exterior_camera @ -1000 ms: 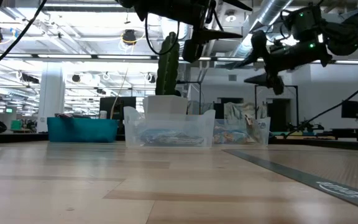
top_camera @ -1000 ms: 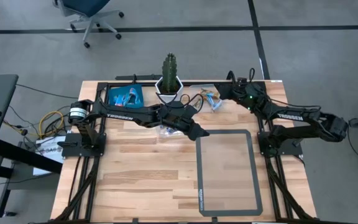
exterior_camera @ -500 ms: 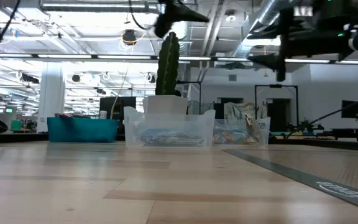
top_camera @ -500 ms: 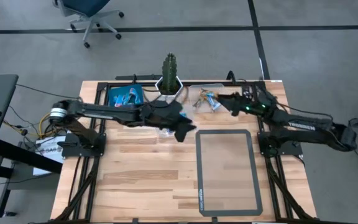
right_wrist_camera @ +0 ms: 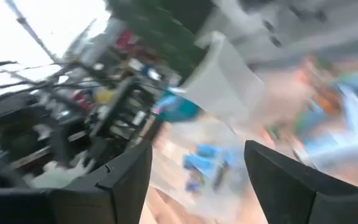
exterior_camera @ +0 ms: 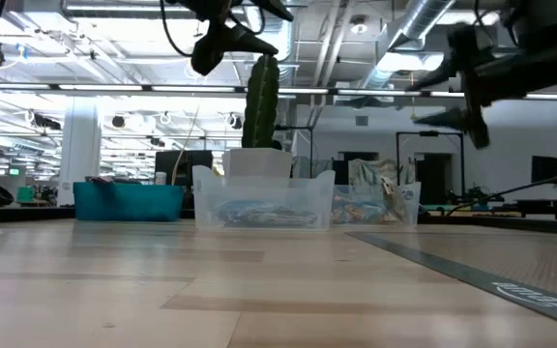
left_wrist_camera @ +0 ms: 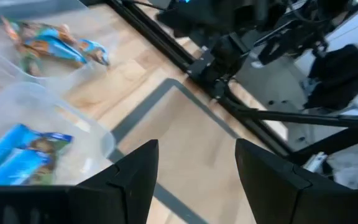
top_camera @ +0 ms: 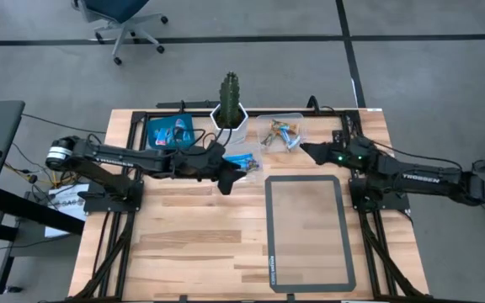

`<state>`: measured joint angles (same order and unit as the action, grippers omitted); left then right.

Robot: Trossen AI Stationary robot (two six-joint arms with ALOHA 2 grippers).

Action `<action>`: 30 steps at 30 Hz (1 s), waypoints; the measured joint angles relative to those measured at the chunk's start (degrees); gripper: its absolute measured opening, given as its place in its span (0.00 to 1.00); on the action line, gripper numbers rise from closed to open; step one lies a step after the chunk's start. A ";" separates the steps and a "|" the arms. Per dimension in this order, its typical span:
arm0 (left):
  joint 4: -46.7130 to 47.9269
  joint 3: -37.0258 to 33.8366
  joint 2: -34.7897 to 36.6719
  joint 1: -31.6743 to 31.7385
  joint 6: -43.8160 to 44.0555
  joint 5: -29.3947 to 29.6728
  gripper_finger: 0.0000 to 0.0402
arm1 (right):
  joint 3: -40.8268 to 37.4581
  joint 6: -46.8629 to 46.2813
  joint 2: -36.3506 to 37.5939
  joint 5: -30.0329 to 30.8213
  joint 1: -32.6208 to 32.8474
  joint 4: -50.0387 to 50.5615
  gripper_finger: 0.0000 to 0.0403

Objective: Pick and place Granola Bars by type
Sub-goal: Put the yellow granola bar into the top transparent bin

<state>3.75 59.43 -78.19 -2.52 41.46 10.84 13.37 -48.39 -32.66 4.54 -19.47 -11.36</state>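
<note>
Wooden table (top_camera: 183, 236): two clear containers (top_camera: 241, 157), one blue tray (top_camera: 169, 131).

Even, bright light falls on my table (top_camera: 183, 236) from above; shadows under my arms are faint and soft. In the low view, ceiling lamps (exterior_camera: 201, 58) glare white across the upper frame, and my arms hang there as dark silhouettes, while the near wood at the bottom is soft, out of focus. My right wrist view is smeared throughout, its upper left washed out white. My left wrist view is mildly blurred, its fingers (left_wrist_camera: 129, 180) dark.
</note>
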 joint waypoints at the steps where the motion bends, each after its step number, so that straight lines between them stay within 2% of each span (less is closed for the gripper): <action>1: -0.87 -0.47 -0.04 0.00 0.69 -0.40 0.51 | 0.00 -2.57 -0.20 0.97 0.33 1.90 0.62; 5: -0.83 -0.67 -0.36 -0.20 1.33 -0.55 0.51 | 0.00 -11.34 -3.74 1.63 0.44 6.86 0.62; 10: -0.88 -0.67 -0.37 -0.20 1.41 -0.55 0.51 | -0.04 -17.77 -10.01 1.57 -0.32 5.67 0.62; 13: -0.88 -0.67 -0.37 -0.17 1.84 -0.54 0.51 | -0.04 -19.97 -13.91 1.56 -1.10 5.35 0.58; 19: -0.88 -0.67 -0.39 -0.17 2.70 -0.55 0.51 | -0.04 -21.95 -20.14 1.40 -1.44 3.71 0.36; 26: -0.88 -0.67 -0.42 -0.17 3.31 -0.55 0.51 | 0.09 -22.33 -28.22 1.42 -1.44 -5.97 0.06; 28: -0.88 -0.65 -0.42 -0.17 3.36 -0.55 0.51 | 0.57 -23.17 -30.22 1.44 -1.44 -6.09 0.02; 30: -0.88 -0.66 -0.42 -0.17 3.36 -0.56 0.51 | 0.94 -24.05 -31.91 1.46 -1.44 -6.05 0.02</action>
<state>2.87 58.77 -78.61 -2.70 44.82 10.27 14.30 -72.44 -64.57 6.00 -20.91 -17.41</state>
